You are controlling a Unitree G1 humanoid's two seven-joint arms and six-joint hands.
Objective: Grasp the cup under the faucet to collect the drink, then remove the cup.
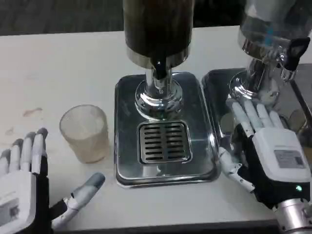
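Observation:
A clear ribbed plastic cup (86,132) stands upright on the white table, left of the dispenser's steel drip tray (127,102). It looks empty. The dark drink dispenser (157,29) stands on the tray, its black faucet (159,68) hanging over the slotted grate (164,142). My left hand (24,187) is held open above the table, below and left of the cup, fingers spread, thumb toward the tray, not touching the cup. My right hand (270,146) is held open and flat above the edge of the second tray (219,87) at right.
A second, clear dispenser (273,29) with a black tap (295,51) stands on the right tray, just beyond my right hand's fingers. The table's front edge (146,225) runs close below both hands. Bare white tabletop (58,68) lies behind the cup.

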